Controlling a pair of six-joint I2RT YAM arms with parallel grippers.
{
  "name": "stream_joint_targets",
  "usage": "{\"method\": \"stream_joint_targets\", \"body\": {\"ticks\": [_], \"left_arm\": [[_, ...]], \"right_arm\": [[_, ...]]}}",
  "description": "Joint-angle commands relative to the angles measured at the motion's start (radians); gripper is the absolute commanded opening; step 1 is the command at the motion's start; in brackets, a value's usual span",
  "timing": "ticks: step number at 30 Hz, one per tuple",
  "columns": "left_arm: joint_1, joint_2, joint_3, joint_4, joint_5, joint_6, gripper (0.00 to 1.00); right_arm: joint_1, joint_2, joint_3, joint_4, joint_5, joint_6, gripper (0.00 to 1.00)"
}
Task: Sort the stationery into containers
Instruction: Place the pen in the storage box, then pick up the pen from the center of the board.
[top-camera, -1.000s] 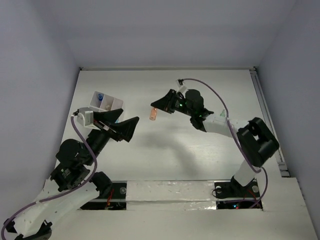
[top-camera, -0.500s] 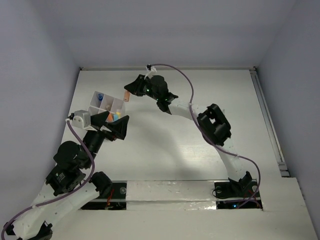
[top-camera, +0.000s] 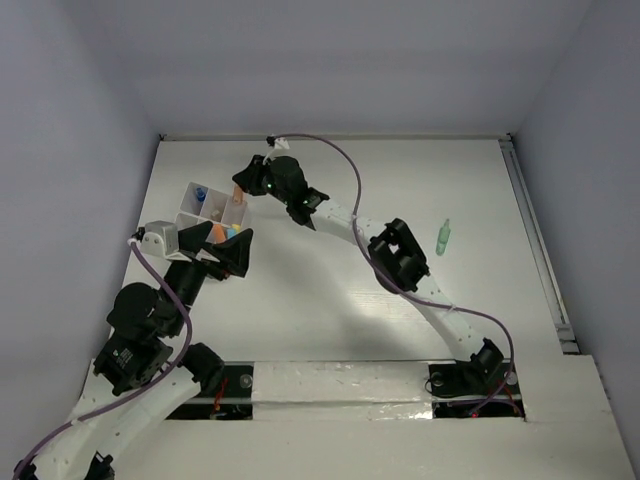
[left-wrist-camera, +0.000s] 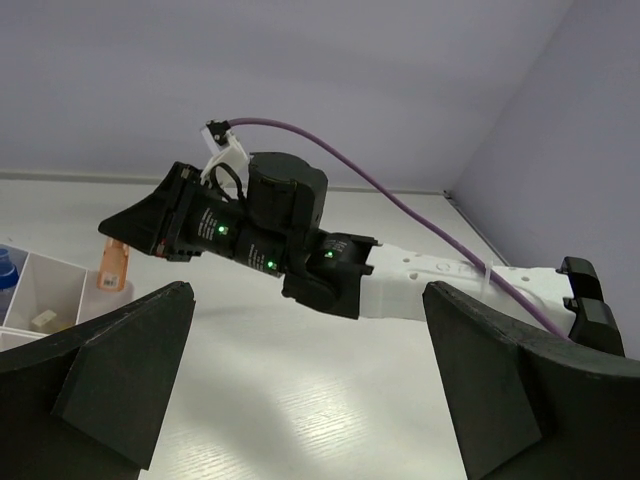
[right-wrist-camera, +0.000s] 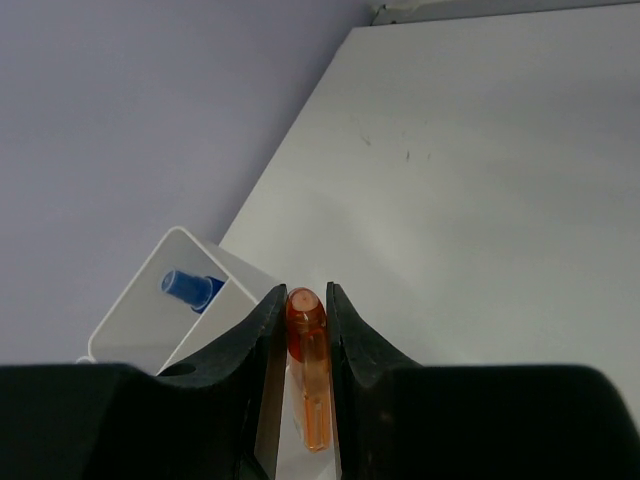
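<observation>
The white divided box (top-camera: 192, 193) stands at the far left of the table, with a blue-capped bottle (top-camera: 201, 193) in one compartment and small coloured items (top-camera: 230, 231) in another. My right gripper (top-camera: 240, 192) is shut on an orange marker (right-wrist-camera: 306, 350) and holds it over the box's right side; the marker also shows in the left wrist view (left-wrist-camera: 114, 266). My left gripper (top-camera: 225, 250) is open and empty just near of the box. A green marker (top-camera: 442, 236) lies on the table at the right.
The box (right-wrist-camera: 170, 256) and bottle (right-wrist-camera: 192, 287) show in the right wrist view. The right arm (top-camera: 400, 255) stretches across the table's middle. A rail (top-camera: 535, 240) runs along the right edge.
My right gripper has carried the orange marker left from the table's middle to above the box. The left gripper has drawn back a little toward the box. The green marker has come into view.
</observation>
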Motion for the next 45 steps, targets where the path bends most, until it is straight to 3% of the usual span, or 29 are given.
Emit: {"method": "stream_joint_targets", "body": {"ticks": [1,5,6,9,13,16,23,27,32,36,40,45], "left_arm": [[0.028,-0.010,-0.010,0.056,0.058,0.006,0.99],[0.066,-0.005,-0.013,0.065,0.101,0.005,0.99],[0.075,-0.002,-0.015,0.066,0.106,0.003,0.99],[0.084,0.004,-0.015,0.066,0.118,0.002,0.99],[0.094,0.003,-0.015,0.068,0.125,-0.001,0.99],[0.103,0.003,-0.016,0.069,0.129,-0.001,0.99],[0.103,0.010,-0.018,0.077,0.161,-0.012,0.99],[0.112,0.021,-0.019,0.086,0.235,-0.021,0.99],[0.121,0.055,-0.015,0.094,0.321,-0.023,0.99],[0.130,0.072,-0.015,0.102,0.371,-0.030,0.99],[0.140,0.076,-0.016,0.106,0.390,-0.037,0.99],[0.140,0.075,-0.019,0.106,0.402,-0.041,0.99]], "right_arm": [[0.029,-0.017,-0.004,0.033,0.029,-0.043,0.00],[0.038,-0.023,-0.022,0.035,0.031,-0.062,0.00],[0.038,-0.029,-0.031,0.038,0.031,-0.062,0.16],[0.038,-0.066,-0.076,0.062,0.031,-0.059,0.47],[0.038,-0.118,-0.093,0.045,0.031,-0.074,0.61],[0.038,-0.178,-0.149,0.050,0.031,-0.082,0.62],[-0.057,-0.572,-0.667,0.157,0.107,-0.072,0.62],[-0.158,-0.893,-1.055,0.000,0.224,-0.101,0.59],[-0.332,-1.165,-1.360,-0.238,0.395,-0.088,0.50],[-0.520,-1.279,-1.449,-0.464,0.405,-0.108,0.66],[-0.562,-1.298,-1.461,-0.600,0.442,-0.137,0.79],[-0.612,-1.253,-1.487,-0.643,0.394,-0.146,0.78]]}}
